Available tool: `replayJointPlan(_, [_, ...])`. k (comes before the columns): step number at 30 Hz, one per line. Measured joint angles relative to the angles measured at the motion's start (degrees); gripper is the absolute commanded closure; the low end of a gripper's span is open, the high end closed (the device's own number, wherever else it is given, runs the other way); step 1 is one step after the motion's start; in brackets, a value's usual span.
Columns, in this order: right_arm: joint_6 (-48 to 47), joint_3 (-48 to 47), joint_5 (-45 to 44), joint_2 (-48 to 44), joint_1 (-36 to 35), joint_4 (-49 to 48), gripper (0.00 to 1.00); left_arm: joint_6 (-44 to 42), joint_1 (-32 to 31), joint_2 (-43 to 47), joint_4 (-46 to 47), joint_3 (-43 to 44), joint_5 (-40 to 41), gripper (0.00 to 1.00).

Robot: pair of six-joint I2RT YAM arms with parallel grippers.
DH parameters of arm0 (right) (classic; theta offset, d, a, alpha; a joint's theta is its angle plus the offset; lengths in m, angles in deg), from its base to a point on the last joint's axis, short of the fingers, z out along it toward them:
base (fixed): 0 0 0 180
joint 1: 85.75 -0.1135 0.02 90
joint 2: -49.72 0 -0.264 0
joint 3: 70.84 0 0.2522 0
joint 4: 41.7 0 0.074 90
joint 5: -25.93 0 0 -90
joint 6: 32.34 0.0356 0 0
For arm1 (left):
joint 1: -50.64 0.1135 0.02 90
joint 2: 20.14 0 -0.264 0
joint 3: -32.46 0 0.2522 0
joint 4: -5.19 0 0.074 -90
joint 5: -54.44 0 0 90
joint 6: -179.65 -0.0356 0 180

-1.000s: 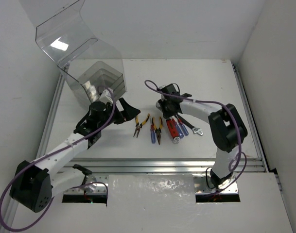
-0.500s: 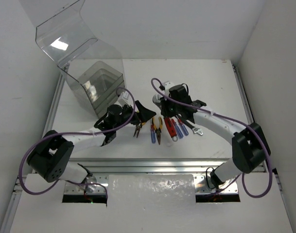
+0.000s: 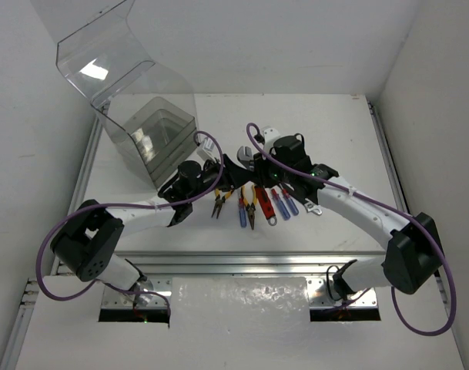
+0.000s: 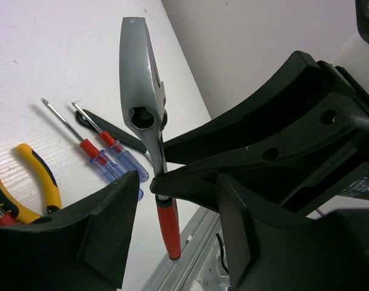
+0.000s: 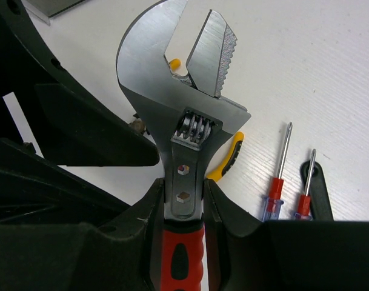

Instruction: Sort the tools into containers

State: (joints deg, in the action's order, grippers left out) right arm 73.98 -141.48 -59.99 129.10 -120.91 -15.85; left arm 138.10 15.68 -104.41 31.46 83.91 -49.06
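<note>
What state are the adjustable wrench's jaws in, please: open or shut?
Open: on the adjustable wrench, a clear gap separates the fixed jaw from the toothed one.

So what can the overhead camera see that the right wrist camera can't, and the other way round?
Only the overhead view shows the big clear box at the far left, both whole arms, and the full row of loose tools on the table. Only the right wrist view shows the adjustable wrench in detail: its thumbwheel, its toothed jaw, and the right gripper clamped just above the red handle. Both show the wrench lifted, the left gripper beside it, and the screwdrivers lying below.
</note>
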Motion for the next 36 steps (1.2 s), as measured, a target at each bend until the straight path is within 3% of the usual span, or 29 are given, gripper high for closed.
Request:
replayJointPlan(8, [0.2,0.1,-2.2,-1.1,-1.0,0.3,1.00,0.2,-0.1,0.0,0.0,0.8,-1.0,0.47])
replayJointPlan(11, [0.3,0.1,-2.9,-2.0,-1.1,0.4,1.00,0.1,-0.2,0.2,-0.1,1.0,-0.9,0.36])
replayJointPlan(15, [1.2,0.1,-3.7,-2.8,-1.8,0.3,1.00,0.0,-0.2,2.2,-1.7,0.4,0.6,0.29])
replayJointPlan(29, [4.3,-0.5,-2.5,-3.0,-4.8,4.3,1.00,-1.9,0.2,21.7,-3.8,-7.1,9.3,0.26])
replayJointPlan(36, [4.7,-0.5,-0.4,-3.1,-4.8,3.8,1.00,-2.7,0.2,20.1,-8.3,-6.0,11.6,0.30])
